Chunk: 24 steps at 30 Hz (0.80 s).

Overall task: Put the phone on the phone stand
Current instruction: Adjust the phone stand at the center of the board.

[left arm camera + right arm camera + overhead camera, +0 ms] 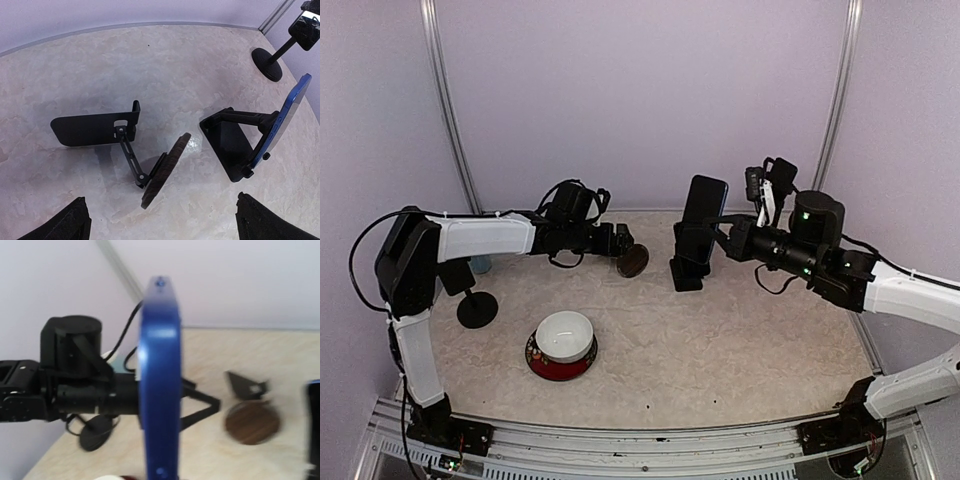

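The blue phone (pixel 703 210) stands upright and leans back on the black phone stand (pixel 688 268) at mid table. In the left wrist view the phone (pixel 282 117) rests its lower end on the lip of the stand (pixel 227 145). My right gripper (pixel 721 238) reaches in from the right and is shut on a second phone's right edge. Its own view shows that phone (pixel 160 385) edge-on and close, with the fingertips hidden. My left gripper (pixel 620 244) hangs open to the left of the stand, with both fingers (pixel 75 222) apart and nothing between them.
A second stand with a wooden disc base (pixel 165 170) and a black plate (pixel 92 129) lies tipped over under the left gripper. A white bowl (pixel 565 335) on a dark plate sits near front. A black post on a round base (pixel 477 309) stands at left; another post (pixel 267 62) shows far right.
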Tool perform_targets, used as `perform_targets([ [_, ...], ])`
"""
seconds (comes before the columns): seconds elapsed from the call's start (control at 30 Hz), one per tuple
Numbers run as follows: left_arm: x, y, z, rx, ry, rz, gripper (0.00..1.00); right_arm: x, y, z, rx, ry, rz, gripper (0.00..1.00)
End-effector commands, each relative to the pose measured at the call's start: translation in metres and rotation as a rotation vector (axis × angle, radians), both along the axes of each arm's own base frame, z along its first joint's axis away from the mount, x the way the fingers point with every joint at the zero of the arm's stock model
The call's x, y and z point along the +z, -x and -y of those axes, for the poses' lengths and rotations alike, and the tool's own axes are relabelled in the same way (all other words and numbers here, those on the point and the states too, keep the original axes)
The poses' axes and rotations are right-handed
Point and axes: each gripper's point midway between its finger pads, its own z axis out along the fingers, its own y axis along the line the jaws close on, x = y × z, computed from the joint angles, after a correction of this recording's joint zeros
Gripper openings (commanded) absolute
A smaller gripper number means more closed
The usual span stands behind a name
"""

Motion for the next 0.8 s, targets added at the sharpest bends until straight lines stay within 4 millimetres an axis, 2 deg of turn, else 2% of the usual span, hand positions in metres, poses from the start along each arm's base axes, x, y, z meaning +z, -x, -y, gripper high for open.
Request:
perform_targets([
  [0.0,0.002,-0.009,0.015,-0.035,0.05,-0.033,0.99,-0.003,-0.005,0.038,-0.145,0.08,0.058,0.0],
  [0.17,-0.009,-0.023,0.015,-0.027,0.088,-0.083,0.99,-0.019,-0.003,0.058,-0.216,0.102,0.029,0.0],
  [0.4,-0.023,-0.034,0.018,-0.044,0.094,-0.105,0.99,-0.028,0.002,0.067,-0.236,0.107,0.016,0.0],
  [0.57,-0.044,-0.034,0.023,-0.106,0.078,-0.104,0.98,-0.032,0.0,0.07,-0.244,0.118,0.014,0.0],
  [0.77,-0.058,-0.03,0.027,-0.178,0.063,-0.076,0.85,-0.039,-0.003,0.069,-0.241,0.129,0.004,0.0],
])
